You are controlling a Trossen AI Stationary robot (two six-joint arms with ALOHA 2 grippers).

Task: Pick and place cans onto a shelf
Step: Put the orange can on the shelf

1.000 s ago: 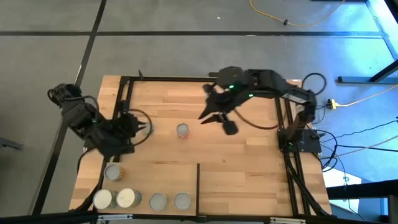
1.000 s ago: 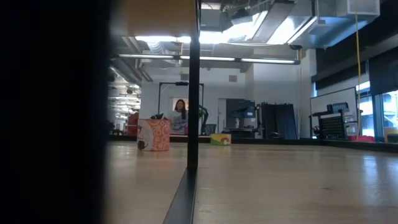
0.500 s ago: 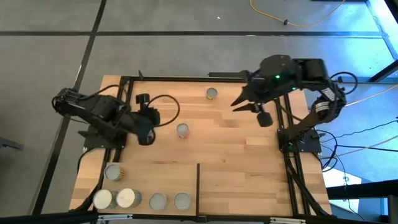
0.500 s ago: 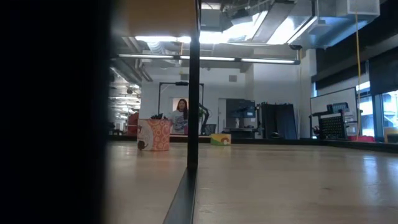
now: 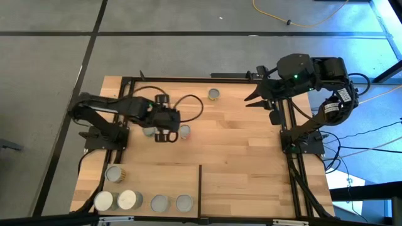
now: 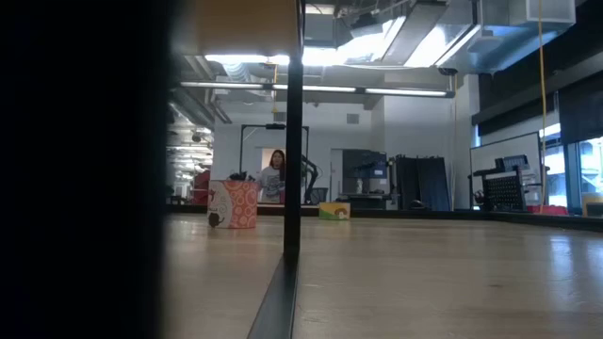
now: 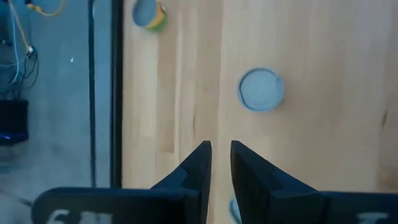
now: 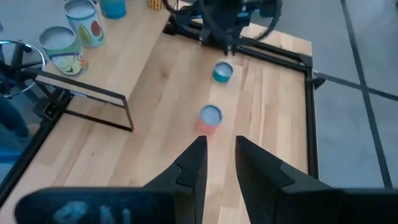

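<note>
Two small cans stand upright on the planked tabletop: one at the middle (image 5: 184, 132) and one near the far edge (image 5: 214, 94). My left gripper (image 5: 171, 127) hovers just left of the middle can (image 7: 261, 89), its fingers (image 7: 219, 149) close together and empty. A curved rim (image 7: 234, 208) shows under it, mostly hidden. My right gripper (image 5: 252, 100) is at the far right, fingers (image 8: 219, 142) close together and empty. The shelf (image 5: 144, 179) lies at the near left, with a black upright edge (image 5: 200, 179). Several cans stand on it, two of them (image 5: 103, 201) (image 5: 129, 199) with whitish tops.
Black frame rails (image 5: 188, 79) run along the table's far, left and right edges. In the low view a dark shape (image 6: 80, 169) fills the left side and the shelf's black upright (image 6: 293, 141) stands at the middle. A person (image 6: 276, 174) is far off in the room.
My left arm has reached from the table's left edge toward the middle and now stands beside the middle can. My right arm has drawn back from the far middle toward the right edge. A can now shows at the far middle, where that gripper was.
</note>
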